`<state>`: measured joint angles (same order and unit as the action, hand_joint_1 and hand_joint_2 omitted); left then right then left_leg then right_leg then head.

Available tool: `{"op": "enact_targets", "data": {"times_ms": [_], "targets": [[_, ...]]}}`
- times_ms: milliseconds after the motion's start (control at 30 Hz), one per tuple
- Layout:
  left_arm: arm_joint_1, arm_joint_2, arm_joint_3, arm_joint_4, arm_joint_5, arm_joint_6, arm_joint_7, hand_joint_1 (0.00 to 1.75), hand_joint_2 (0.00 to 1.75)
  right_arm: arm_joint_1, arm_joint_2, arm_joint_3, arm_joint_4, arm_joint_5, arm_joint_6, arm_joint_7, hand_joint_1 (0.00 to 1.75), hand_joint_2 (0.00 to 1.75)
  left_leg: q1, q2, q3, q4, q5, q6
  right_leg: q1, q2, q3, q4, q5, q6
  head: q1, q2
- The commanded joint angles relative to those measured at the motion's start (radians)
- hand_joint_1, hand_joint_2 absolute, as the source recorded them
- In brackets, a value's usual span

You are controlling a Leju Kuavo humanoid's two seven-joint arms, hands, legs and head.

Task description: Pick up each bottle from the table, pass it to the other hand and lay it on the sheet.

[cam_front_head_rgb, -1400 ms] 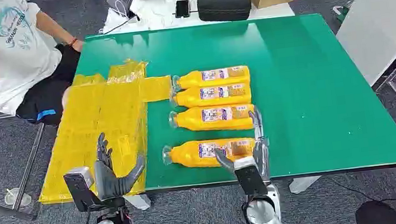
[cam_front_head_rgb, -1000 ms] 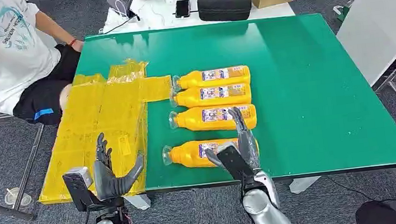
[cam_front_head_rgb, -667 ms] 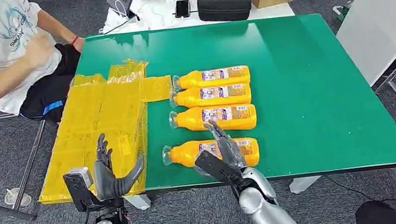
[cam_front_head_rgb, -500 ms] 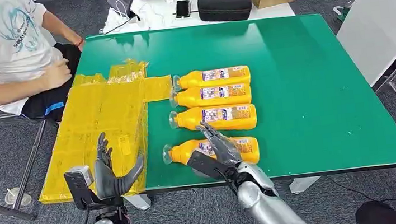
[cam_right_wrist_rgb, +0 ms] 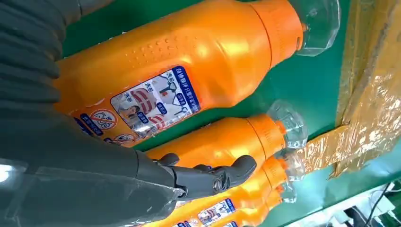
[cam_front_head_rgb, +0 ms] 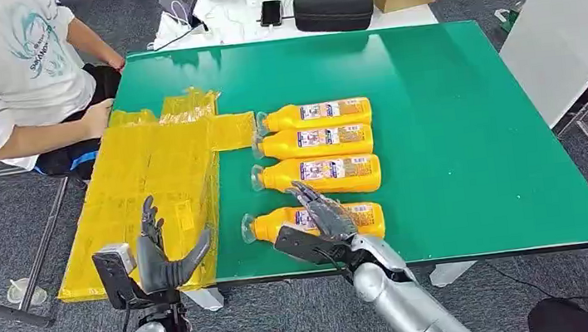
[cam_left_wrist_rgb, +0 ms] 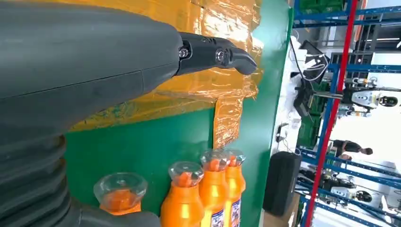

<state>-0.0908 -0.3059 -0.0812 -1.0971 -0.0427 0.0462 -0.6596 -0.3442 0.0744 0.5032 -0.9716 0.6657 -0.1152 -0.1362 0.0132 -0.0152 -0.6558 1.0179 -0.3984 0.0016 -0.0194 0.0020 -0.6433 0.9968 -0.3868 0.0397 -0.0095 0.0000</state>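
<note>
Head view first: the right hand (cam_front_head_rgb: 323,213) sits over the nearest bottle (cam_front_head_rgb: 311,224), fingers spread across its label and not wrapped around it, so it's open and holding nothing. Can't tell for sure if the fingertips actually touch the plastic. Just beyond that hand are three more bottles (cam_front_head_rgb: 315,143) lying side by side in a row on the green table (cam_front_head_rgb: 455,139), caps all pointing toward the yellow sheet (cam_front_head_rgb: 155,186). The left hand (cam_front_head_rgb: 161,258) is raised at the near edge of the sheet, fingers apart, empty too. A person (cam_front_head_rgb: 9,77) in a white shirt sits past the far corner of the sheet, one hand resting at its edge.

Left wrist view: a dark fingertip (cam_left_wrist_rgb: 227,56) hangs above the crinkly sheet (cam_left_wrist_rgb: 208,80), nothing in the hand. The clear caps of the bottles (cam_left_wrist_rgb: 198,194) line up off to the side of it.

Right wrist view: the nearest bottle (cam_right_wrist_rgb: 189,75) lies right alongside the palm, label facing up, and a finger (cam_right_wrist_rgb: 213,177) reaches out over the next bottle (cam_right_wrist_rgb: 227,142). Fingers stretched out, not curled around anything.
</note>
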Motion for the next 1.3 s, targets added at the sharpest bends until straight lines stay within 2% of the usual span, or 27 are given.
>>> {"op": "enact_targets", "data": {"times_ms": [33, 267, 400, 1133, 1300], "targets": [[-0.034, 0.026, 0.017, 0.061, -0.01, -0.003, 0.005, 0.0, 1.75, -0.025, -0.046, 0.059, 0.055, 0.016, -0.002, 0.033, 0.0, 1.75, 0.001, 0.001, 0.006, -0.001, -0.002, 0.001, 0.001, 0.0, 0.007, -0.002, -0.001, -0.002, 0.0, 0.0], [-0.046, 0.025, 0.032, 0.094, -0.014, -0.012, 0.008, 0.0, 1.75, -0.037, -0.085, 0.125, 0.044, 0.059, 0.038, 0.087, 0.0, 1.75, 0.0, 0.0, 0.003, -0.001, 0.0, 0.0, 0.001, -0.001, 0.004, -0.001, -0.001, -0.001, 0.0, 0.0], [-0.048, 0.025, 0.038, 0.1, -0.016, -0.013, 0.009, 0.0, 1.75, -0.024, -0.097, 0.138, 0.04, 0.071, 0.035, 0.103, 0.0, 1.75, 0.001, 0.0, 0.006, -0.001, -0.001, 0.001, 0.001, -0.002, 0.007, -0.002, -0.001, -0.002, 0.0, 0.0], [-0.034, 0.024, 0.05, 0.106, -0.02, -0.022, 0.008, 0.0, 1.75, 0.022, -0.12, 0.117, -0.127, 0.157, -0.058, 0.104, 0.0, 1.75, 0.001, 0.001, 0.006, 0.0, -0.002, 0.001, 0.001, 0.0, 0.006, -0.001, -0.002, -0.002, 0.0, 0.0], [-0.033, 0.026, 0.054, 0.106, -0.019, -0.022, 0.006, 0.0, 1.75, 0.034, -0.141, 0.116, -0.132, 0.167, -0.021, 0.134, 0.0, 1.75, 0.0, 0.0, 0.004, -0.001, -0.002, 0.001, 0.001, -0.001, 0.005, -0.001, -0.001, -0.002, 0.0, 0.0]]}}
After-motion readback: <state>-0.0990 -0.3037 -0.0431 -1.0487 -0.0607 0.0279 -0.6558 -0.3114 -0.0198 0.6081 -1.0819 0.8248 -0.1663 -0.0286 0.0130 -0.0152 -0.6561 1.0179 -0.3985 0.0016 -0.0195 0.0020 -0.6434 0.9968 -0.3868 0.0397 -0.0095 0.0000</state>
